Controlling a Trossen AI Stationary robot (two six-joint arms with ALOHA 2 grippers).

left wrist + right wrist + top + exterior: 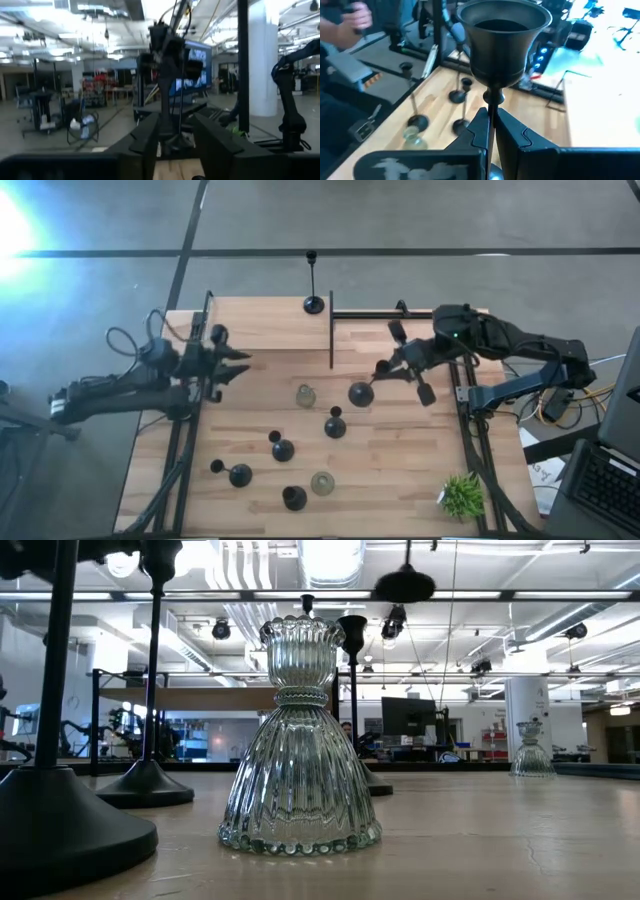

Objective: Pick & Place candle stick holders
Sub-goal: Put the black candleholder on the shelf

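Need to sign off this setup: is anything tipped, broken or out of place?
Nothing stands out. The standing black holders and glass holders are upright and look intact. The lifted black holder is off the table only because the right tool grips its stem; the left tool is moving and opening at the left side.

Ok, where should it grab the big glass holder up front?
Around the pinched waist, coming down from above. The glass holder stands upright; its cup flares above the waist and its skirt below, so fingers there probably won't slip. The right gripper holds a black holder by its stem likewise.
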